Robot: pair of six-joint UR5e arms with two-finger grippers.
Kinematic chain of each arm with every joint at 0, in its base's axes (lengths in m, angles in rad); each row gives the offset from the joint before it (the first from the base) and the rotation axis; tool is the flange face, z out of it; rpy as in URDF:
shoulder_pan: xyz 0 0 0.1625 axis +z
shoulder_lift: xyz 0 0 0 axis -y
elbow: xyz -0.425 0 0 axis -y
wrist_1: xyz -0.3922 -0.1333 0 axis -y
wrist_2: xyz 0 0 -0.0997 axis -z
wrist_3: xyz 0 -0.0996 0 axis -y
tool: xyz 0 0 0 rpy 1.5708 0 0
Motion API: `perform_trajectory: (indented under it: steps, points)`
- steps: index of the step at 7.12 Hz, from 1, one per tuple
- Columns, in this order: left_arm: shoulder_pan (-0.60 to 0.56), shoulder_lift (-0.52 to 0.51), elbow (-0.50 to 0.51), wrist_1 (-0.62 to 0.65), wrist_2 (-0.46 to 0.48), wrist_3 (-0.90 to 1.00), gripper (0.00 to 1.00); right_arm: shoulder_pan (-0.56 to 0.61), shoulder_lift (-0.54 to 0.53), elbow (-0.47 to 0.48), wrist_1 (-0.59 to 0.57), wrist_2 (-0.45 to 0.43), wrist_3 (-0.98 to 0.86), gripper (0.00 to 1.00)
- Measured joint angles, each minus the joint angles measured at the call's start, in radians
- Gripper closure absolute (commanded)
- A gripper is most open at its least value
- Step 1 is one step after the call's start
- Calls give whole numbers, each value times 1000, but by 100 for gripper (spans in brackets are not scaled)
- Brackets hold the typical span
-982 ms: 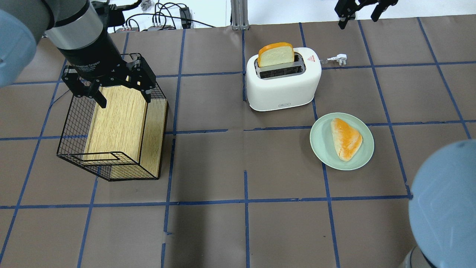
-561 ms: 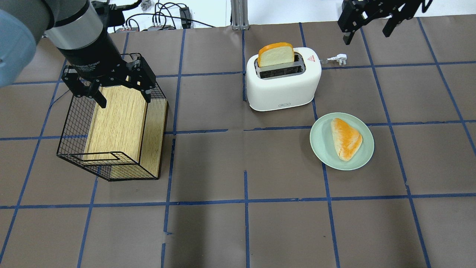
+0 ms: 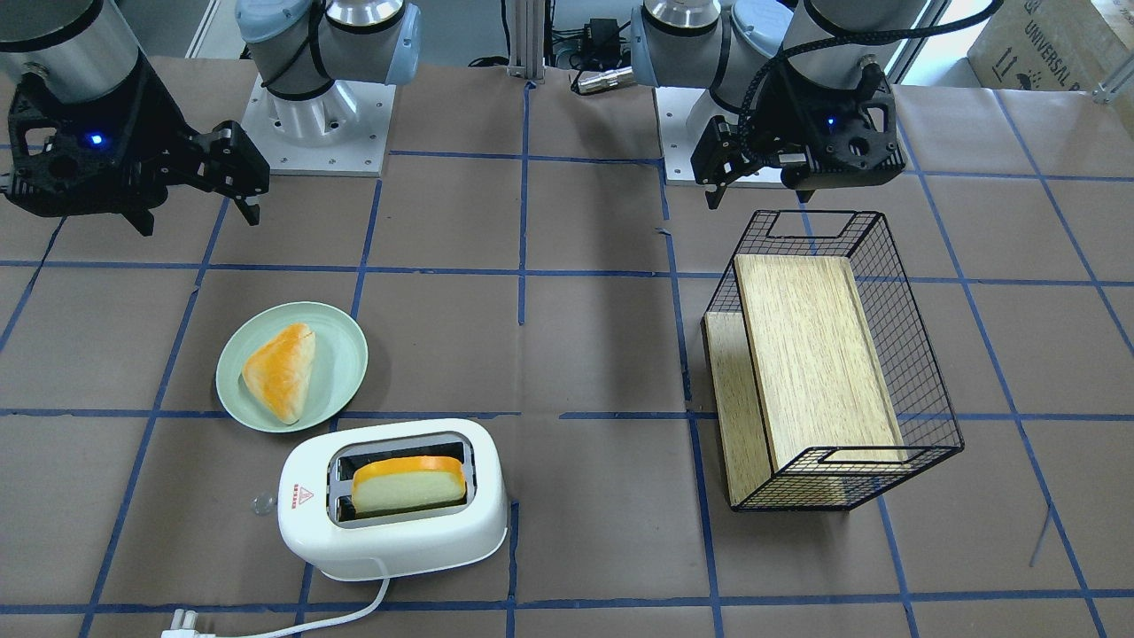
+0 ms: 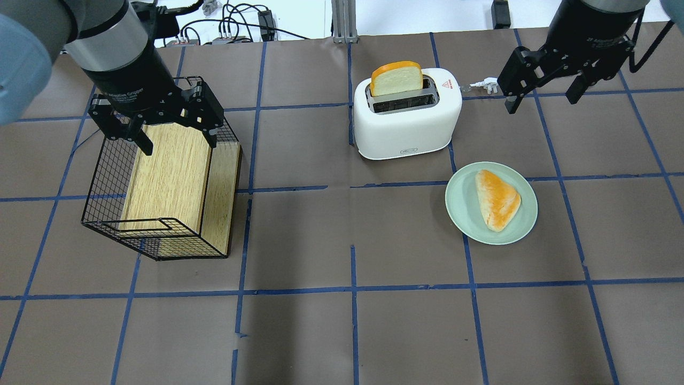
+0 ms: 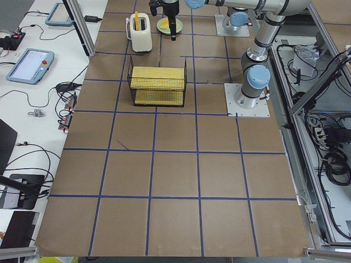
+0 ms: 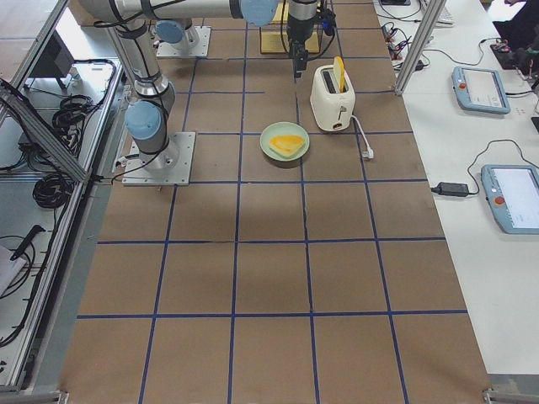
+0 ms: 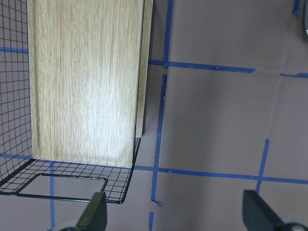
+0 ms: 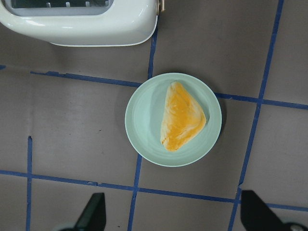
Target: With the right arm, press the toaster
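The white toaster point(image 4: 406, 115) stands at the table's far middle with a slice of bread point(image 4: 396, 77) standing up out of its far slot. It also shows in the front view point(image 3: 394, 523), with its clear lever knob point(image 3: 262, 504) at its end. My right gripper point(image 4: 541, 101) is open and empty. It hangs above the table to the right of the toaster, by the white plug point(image 4: 489, 84). In the right wrist view point(image 8: 173, 216) the toaster point(image 8: 82, 24) is at the top edge. My left gripper point(image 4: 179, 143) is open over the wire basket.
A pale green plate point(image 4: 462, 206) with a pastry point(image 4: 497, 199) lies near the toaster's right end. A black wire basket point(image 4: 160, 182) holding a wooden board stands at the left. The toaster's cord point(image 3: 354, 611) runs off its far side.
My right gripper has come from the table's far edge toward me and a little right, and now hangs beside the plug. The left arm has not moved.
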Motion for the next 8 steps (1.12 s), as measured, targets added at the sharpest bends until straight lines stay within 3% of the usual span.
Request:
perform_trajectory:
  steps: [4, 8]
  points:
    - [0, 0, 0, 1, 0, 0, 0, 2, -29, 69, -72, -3, 1, 0]
    - [0, 0, 0, 1, 0, 0, 0, 0, -31, 76, -74, -3, 1, 0]
